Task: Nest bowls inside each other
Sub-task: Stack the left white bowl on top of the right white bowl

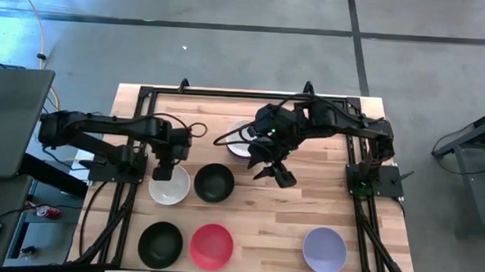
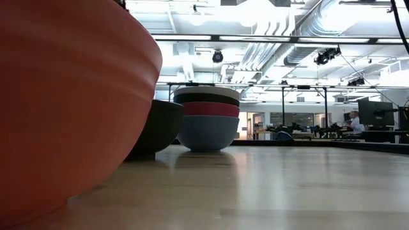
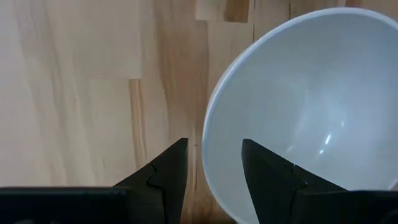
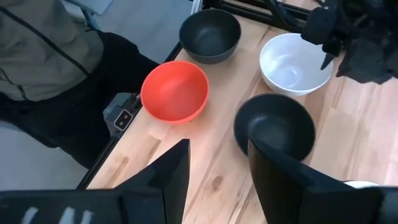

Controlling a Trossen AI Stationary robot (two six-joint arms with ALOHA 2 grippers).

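My left gripper [image 1: 166,167] is open above the near-left white bowl [image 1: 170,186]. In the left wrist view its fingers stand on either side of the bowl's rim [image 3: 205,149], one outside and one over the hollow, and a gap shows on both sides. My right gripper [image 1: 274,172] is open and empty above bare table, right of a black bowl [image 1: 214,182] that rests on its base. Behind it, a stack of nested bowls [image 2: 206,118] has blue at the bottom, then magenta, black and white on top. A black bowl [image 1: 160,244], a red bowl [image 1: 211,245] and a lavender bowl [image 1: 324,249] stand singly along the near edge.
Black frame rails [image 1: 116,221] run along both sides of the table. A person in a grey-green jacket [image 4: 43,50] is at the near edge, beside the red bowl [image 4: 175,90]. Bare wood [image 1: 305,200] lies between the middle row and the lavender bowl.
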